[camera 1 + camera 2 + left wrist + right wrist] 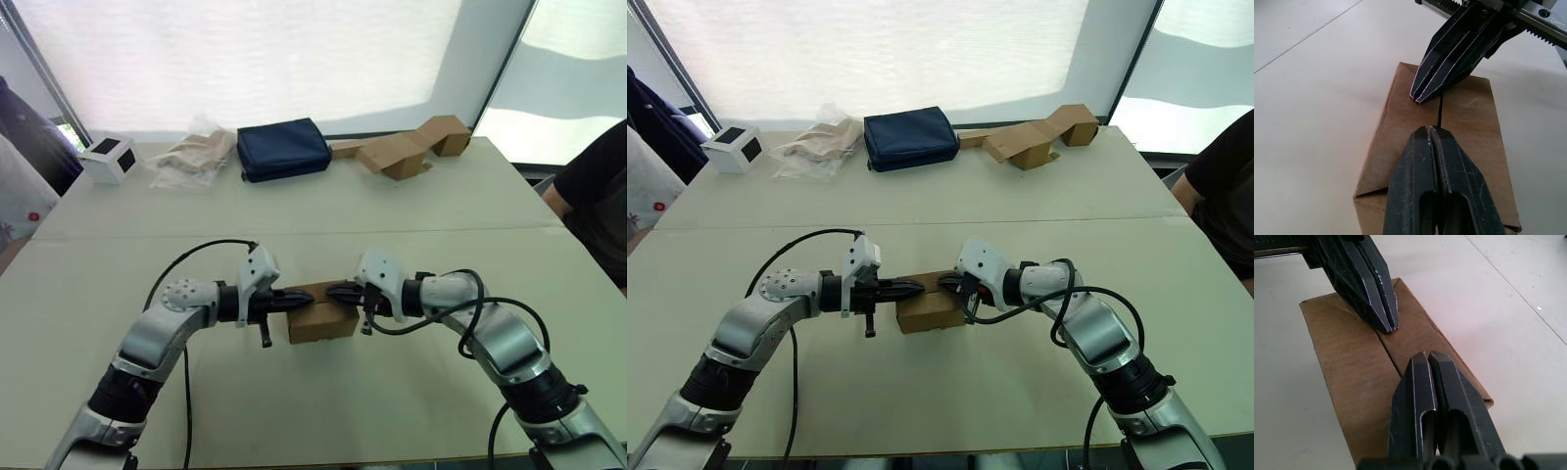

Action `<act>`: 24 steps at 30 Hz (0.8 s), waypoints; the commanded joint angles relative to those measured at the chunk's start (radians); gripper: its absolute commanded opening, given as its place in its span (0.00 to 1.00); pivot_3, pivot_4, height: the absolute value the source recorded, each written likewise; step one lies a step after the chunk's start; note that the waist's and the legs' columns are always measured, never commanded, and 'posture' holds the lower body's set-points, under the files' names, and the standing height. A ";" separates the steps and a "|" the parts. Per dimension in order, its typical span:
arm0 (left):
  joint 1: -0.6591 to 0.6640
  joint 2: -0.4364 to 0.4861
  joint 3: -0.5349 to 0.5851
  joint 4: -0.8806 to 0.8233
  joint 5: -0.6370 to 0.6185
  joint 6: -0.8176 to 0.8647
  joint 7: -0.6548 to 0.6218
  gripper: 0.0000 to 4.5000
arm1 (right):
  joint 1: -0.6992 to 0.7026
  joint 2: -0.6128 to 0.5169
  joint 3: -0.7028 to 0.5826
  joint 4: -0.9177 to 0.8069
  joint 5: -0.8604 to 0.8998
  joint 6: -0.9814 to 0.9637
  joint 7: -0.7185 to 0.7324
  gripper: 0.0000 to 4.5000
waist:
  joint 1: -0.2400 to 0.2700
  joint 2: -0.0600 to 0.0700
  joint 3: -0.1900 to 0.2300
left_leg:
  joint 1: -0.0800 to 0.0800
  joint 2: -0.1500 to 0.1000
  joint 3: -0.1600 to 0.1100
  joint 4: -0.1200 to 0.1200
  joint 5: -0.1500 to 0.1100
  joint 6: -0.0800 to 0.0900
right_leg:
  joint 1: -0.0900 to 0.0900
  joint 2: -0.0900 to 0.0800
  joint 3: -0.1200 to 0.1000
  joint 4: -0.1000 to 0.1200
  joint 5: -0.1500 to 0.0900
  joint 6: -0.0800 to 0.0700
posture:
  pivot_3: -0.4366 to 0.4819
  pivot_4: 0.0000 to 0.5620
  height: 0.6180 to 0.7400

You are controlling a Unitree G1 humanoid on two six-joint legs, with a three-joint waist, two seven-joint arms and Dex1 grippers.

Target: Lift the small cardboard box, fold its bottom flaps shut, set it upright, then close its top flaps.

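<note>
Small cardboard box (321,315): plain brown, resting on the near half of the table (411,211), midway between the two arms. Top flaps (1400,117) folded down flat; their meeting seam runs across the upper face, with one tapered flap edge visible at the corner in the left wrist view.

Left gripper (300,300): fingers pressed together, holding nothing, tips over the box's upper face from the left side, at the seam.

Right gripper (333,290): fingers likewise closed and empty, tips over the upper face from the right side. The two sets of tips point at each other, a short gap between them, above the seam.

Surroundings of box: bare tabletop on all four sides; front table edge near, side edges well apart.

Far edge of table, left to right: white cube with black marks (108,158); crumpled clear plastic bag (192,154); navy blue pouch (284,148); longer bent cardboard piece (407,147). All well apart from the box.

Right margin: a person's arm in a dark sleeve (594,191), beside the table edge.
</note>
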 commanded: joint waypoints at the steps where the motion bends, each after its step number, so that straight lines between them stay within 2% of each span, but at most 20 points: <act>1: 0.025 -0.025 0.064 -0.051 0.009 -0.036 0.089 0.01 | 0.005 0.019 -0.054 -0.009 0.041 0.007 -0.003 0.00 | 0.000 0.000 0.000 | 0.000 0.000 0.000 0.000 0.000 0.000 | 0.000 0.000 0.000 0.000 0.000 0.000 | 0.48 0.27 1.00; 3: 0.041 -0.049 0.104 -0.071 -0.002 -0.075 0.126 0.01 | 0.010 0.036 -0.097 -0.021 0.084 0.022 -0.008 0.00 | 0.000 0.000 0.000 | 0.000 0.000 0.000 0.000 0.000 0.000 | 0.000 0.000 0.000 0.000 0.000 0.000 | 0.48 0.27 1.00; 6: 0.037 -0.026 0.149 -0.088 -0.066 -0.004 0.109 0.01 | 0.016 0.063 -0.186 -0.053 0.177 0.070 -0.019 0.00 | 0.001 0.000 0.000 | 0.000 0.000 0.000 0.000 0.000 0.000 | 0.000 0.000 0.000 0.000 0.000 0.000 | 0.48 0.27 1.00; 10: 0.044 0.056 0.238 -0.116 -0.197 0.136 0.063 0.01 | 0.048 0.068 -0.326 -0.115 0.316 0.164 -0.046 0.00 | 0.000 0.000 0.000 | 0.000 0.000 0.000 0.000 0.000 0.000 | 0.000 -0.001 0.000 0.000 0.000 0.000 | 0.48 0.27 1.00; 14: 0.126 0.157 0.285 -0.159 -0.236 0.198 0.036 0.01 | 0.114 0.030 -0.428 -0.166 0.415 0.248 -0.066 0.00 | -0.001 0.000 0.000 | 0.000 0.000 0.000 -0.001 0.000 0.000 | 0.000 -0.001 0.000 -0.001 0.000 0.000 | 0.48 0.27 1.00; 17: 0.194 0.208 0.310 -0.172 -0.248 0.216 0.024 0.01 | 0.189 -0.011 -0.466 -0.192 0.437 0.273 -0.072 0.00 | -0.001 0.000 0.000 | 0.000 0.000 0.000 -0.001 0.000 0.000 | 0.000 -0.001 0.000 -0.001 0.000 0.000 | 0.48 0.27 1.00; 20: 0.275 0.264 0.299 -0.172 -0.202 0.173 -0.006 0.01 | 0.286 -0.061 -0.477 -0.213 0.429 0.268 -0.064 0.00 | 0.000 0.000 0.000 | 0.000 0.000 -0.001 -0.001 0.000 0.000 | 0.001 -0.001 0.000 -0.001 0.000 0.000 | 0.48 0.27 1.00; 24: 0.379 0.286 0.301 -0.156 -0.201 0.143 -0.042 0.01 | 0.390 -0.103 -0.483 -0.210 0.410 0.243 -0.059 0.00 | 0.000 0.000 0.000 | 0.000 0.000 0.000 -0.002 0.000 0.000 | 0.001 -0.001 0.000 -0.002 0.000 0.000 | 0.48 0.27 1.00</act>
